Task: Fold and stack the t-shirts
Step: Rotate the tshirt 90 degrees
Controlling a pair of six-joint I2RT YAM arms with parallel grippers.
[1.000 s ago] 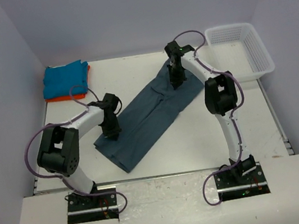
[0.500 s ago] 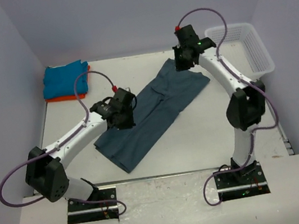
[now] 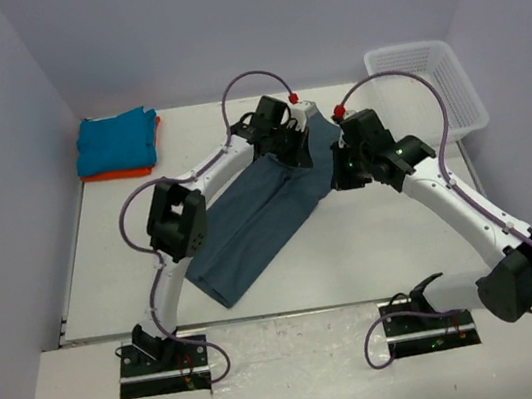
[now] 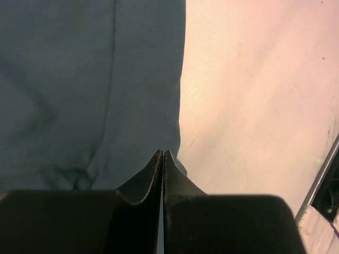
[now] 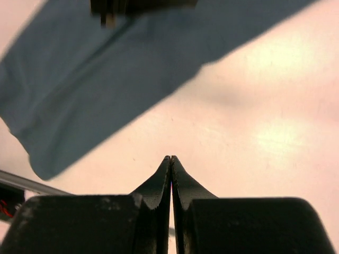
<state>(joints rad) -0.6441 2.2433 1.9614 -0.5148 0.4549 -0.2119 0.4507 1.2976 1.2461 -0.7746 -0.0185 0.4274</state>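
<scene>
With the slate shirt (image 3: 240, 229) spread slantwise on the counter (image 3: 384, 241), the left gripper (image 4: 161, 154) over its far end and the right gripper (image 5: 170, 158) just off its right edge both hang fingers-together and empty; each should, I'd say, open, then pinch a far corner evenly.

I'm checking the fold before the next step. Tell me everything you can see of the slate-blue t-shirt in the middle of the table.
The slate-blue t-shirt is soft matte cloth. It looks folded into a long band lying flat and diagonal on the white table, near-left to far-right. Light creases and a stitched seam show. The left gripper, shut, sits at an edge near its far end; the right gripper, shut, is over bare table beside it.
</scene>
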